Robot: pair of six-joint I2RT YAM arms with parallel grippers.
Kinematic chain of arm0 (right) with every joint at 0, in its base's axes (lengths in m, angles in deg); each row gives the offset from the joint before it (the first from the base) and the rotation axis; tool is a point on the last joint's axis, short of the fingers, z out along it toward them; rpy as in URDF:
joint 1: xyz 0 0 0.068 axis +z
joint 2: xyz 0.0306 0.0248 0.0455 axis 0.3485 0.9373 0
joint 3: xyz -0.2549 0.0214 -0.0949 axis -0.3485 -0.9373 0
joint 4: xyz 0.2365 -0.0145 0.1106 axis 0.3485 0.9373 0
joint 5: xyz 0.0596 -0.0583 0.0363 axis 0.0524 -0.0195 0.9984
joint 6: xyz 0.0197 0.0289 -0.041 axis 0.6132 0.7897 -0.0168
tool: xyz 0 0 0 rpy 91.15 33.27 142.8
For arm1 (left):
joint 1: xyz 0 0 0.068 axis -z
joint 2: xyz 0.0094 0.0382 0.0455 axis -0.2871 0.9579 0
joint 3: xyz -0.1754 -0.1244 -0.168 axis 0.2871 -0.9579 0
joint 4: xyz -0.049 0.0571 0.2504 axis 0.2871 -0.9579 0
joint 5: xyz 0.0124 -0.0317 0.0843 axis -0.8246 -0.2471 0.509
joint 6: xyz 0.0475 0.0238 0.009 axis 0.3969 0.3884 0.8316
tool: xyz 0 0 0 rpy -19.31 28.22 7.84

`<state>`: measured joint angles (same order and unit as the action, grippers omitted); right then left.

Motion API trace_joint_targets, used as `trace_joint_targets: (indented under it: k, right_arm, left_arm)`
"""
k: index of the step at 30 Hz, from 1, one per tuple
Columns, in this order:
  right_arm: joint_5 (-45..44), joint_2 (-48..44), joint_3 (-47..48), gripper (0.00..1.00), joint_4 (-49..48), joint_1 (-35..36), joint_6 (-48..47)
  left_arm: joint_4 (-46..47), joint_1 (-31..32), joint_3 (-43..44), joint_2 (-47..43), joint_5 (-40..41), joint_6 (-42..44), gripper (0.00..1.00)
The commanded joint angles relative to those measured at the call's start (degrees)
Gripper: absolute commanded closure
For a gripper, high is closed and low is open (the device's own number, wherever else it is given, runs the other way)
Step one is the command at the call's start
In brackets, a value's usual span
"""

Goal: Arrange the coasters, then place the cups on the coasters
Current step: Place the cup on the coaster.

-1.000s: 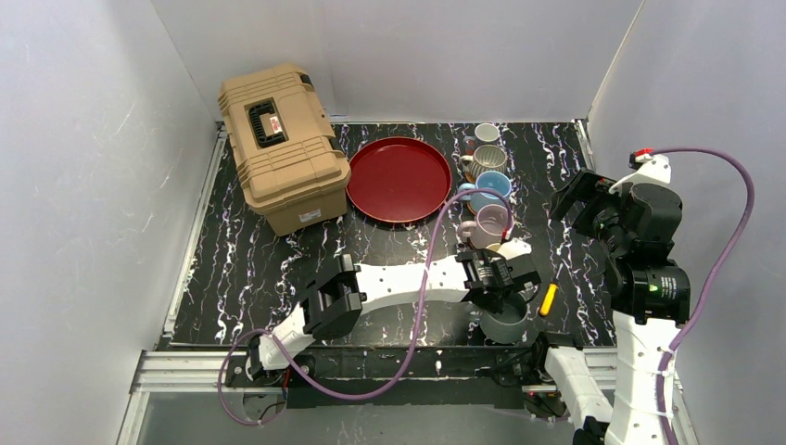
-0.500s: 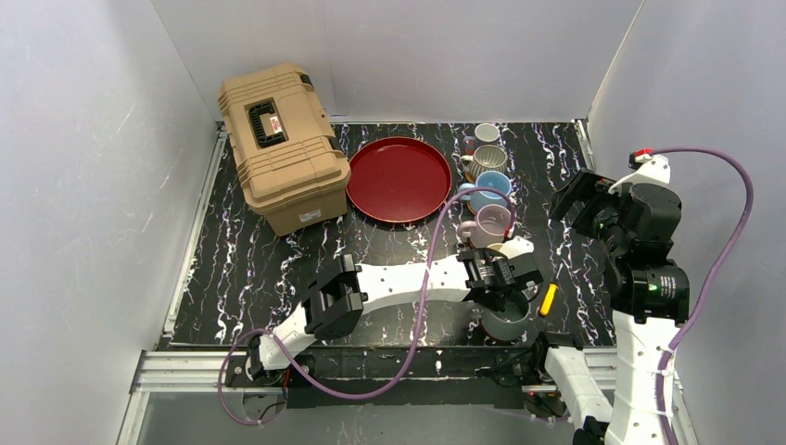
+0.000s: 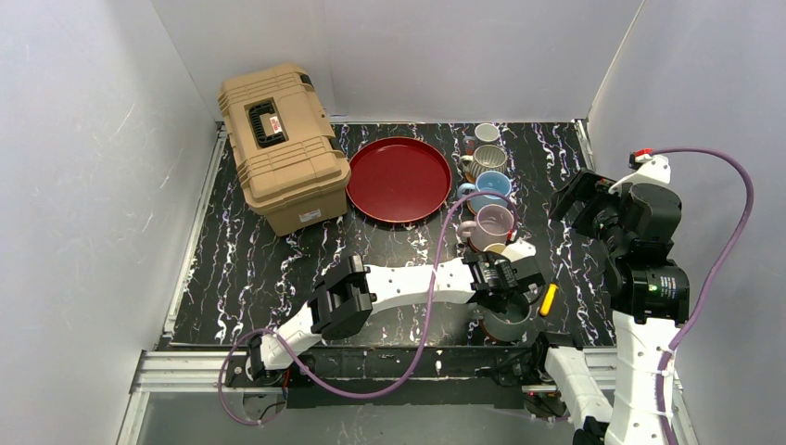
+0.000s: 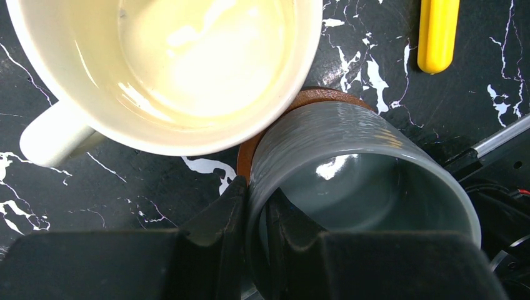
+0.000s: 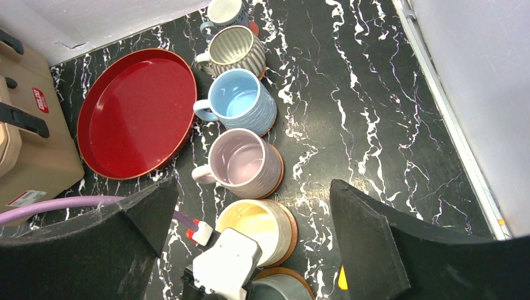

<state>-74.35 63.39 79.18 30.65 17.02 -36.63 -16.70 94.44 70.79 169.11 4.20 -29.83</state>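
Observation:
My left gripper (image 4: pixel 256 194) is shut on the rim of the grey-green cup (image 4: pixel 369 181), one finger inside and one outside. A brown wood coaster (image 4: pixel 312 99) shows under the cup's far side. The cream-yellow cup (image 4: pixel 187 56) stands right beside it on its own coaster (image 5: pixel 289 232). Behind them a row runs back: lilac cup (image 5: pixel 244 159), light blue cup (image 5: pixel 240 103), ribbed grey cup (image 5: pixel 234 49) and white cup (image 5: pixel 225 11), each with a coaster edge under it. My right gripper (image 5: pixel 253 200) hangs open high above the row, holding nothing.
A large red round tray (image 3: pixel 399 179) lies left of the cup row, and a tan toolbox (image 3: pixel 283 144) stands at the back left. A yellow-handled tool (image 3: pixel 549 298) lies just right of the grey-green cup. White walls close in the table.
The left arm's elbow has shifted a little to the right while its gripper stays on the grey-green cup. The right arm has not moved.

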Motion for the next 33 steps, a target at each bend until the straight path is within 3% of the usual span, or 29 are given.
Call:
trace_joint_targets:
  k: [1, 33]
  right_arm:
    - [-0.75, -0.55, -0.3, 0.0, -2.6, -0.22, 0.2]
    - [-0.81, -0.51, -0.67, 0.0, -2.78, -0.23, 0.02]
  left_arm:
    - [1.38, 0.27, 2.86, -1.53, 2.73, 0.13, 1.0]
    - [1.73, 1.19, 3.03, -0.39, 7.37, 3.59, 1.0]
